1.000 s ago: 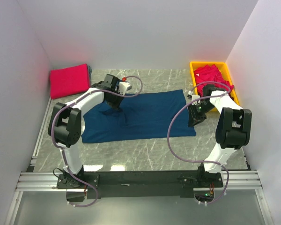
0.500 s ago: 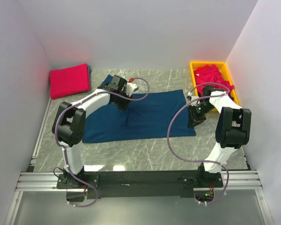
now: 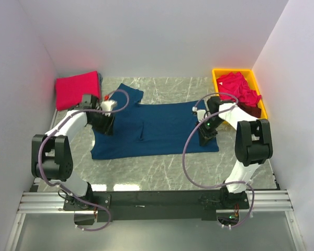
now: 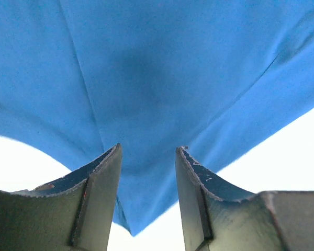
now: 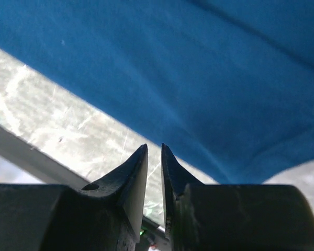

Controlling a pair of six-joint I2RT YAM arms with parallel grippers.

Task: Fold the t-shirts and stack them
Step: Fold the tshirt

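Marble-patterned grey table [image 3: 162, 167] fills the floor of a booth closed in by plain white walls [image 3: 146, 36] on three sides. Across its middle lies the navy t-shirt [image 3: 162, 128], spread flat. A folded red-pink t-shirt [image 3: 77, 90] sits in the far left corner, and the yellow bin [image 3: 215, 78] in the far right corner holds a heap of red-pink shirts [image 3: 239, 86].

A second ago the left arm reached over the shirt's far edge. Now it has swung left, and the left gripper [image 3: 103, 124] hangs over the shirt's left end. A sleeve [image 3: 128, 94] that was not spread before now lies flat on the far side. The right gripper [image 3: 205, 133] has shifted a little leftward, onto the shirt's right edge.

The left fingers [image 4: 102, 178] stand clearly apart with blue cloth beyond them and nothing clamped. The right fingers [image 5: 131, 172] leave only a narrow slit, their tips at the hem, nothing seen between them.
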